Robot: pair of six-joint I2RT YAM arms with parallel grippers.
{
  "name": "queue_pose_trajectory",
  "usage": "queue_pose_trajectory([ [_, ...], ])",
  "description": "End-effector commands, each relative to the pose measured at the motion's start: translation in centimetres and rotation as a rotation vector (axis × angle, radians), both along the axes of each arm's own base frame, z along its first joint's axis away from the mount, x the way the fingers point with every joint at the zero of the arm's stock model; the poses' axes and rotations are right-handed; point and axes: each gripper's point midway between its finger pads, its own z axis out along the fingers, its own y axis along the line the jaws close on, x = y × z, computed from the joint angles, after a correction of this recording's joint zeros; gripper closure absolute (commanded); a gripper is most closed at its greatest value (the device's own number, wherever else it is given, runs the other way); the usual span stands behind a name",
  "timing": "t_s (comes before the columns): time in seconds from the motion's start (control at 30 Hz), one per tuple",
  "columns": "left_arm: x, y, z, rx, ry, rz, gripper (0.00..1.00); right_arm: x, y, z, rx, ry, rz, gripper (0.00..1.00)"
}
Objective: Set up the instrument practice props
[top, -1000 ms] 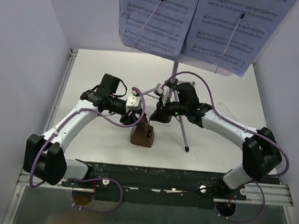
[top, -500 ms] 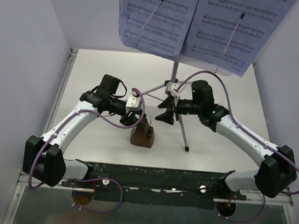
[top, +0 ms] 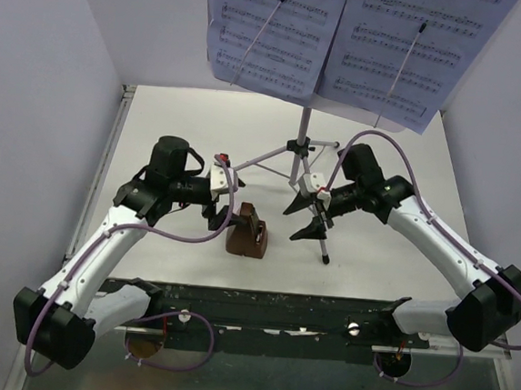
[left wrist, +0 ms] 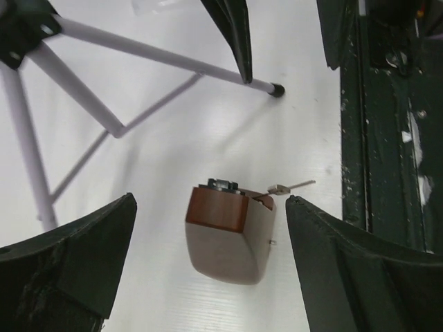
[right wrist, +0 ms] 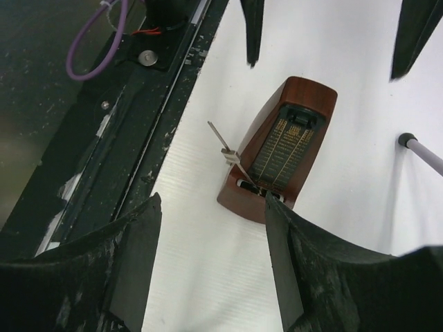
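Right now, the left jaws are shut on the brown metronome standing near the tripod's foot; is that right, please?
Not quite: the left wrist view shows the left gripper's jaws open, spread either side of the brown metronome without touching it. It does stand near the tripod's foot.

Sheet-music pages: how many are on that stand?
2. One page on the music stand's left half, the other on its right half. More could hide behind them.
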Motion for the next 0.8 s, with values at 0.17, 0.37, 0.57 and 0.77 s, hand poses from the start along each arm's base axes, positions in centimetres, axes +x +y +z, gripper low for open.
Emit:
queue_pose_trajectory([
  [0.17, -0.1, 1.9, 6.3, -0.135, -0.111, 0.262, 0.01, -5.1, -4.8, 0.3, -0.084, -0.028, 0.063, 0.31],
  [0.37, -1.6, 4.6, 6.0, -0.303, 0.044, 0.541, 0.01, -7.2, -7.9, -1.8, -0.173, -0.035, -0.028, 0.29],
  [0.57, -3.7, 5.5, 2.6, -0.439, 0.339, 0.689, 0.01, -9.1, -7.0, -2.2, -0.06, -0.031, 0.069, 0.3],
  [0.77, -4.4, 8.5, -0.3, -0.454, 0.456, 0.921, 0.01, -9.0, -1.6, -3.6, -0.11, -0.084, 0.168, 0.32],
])
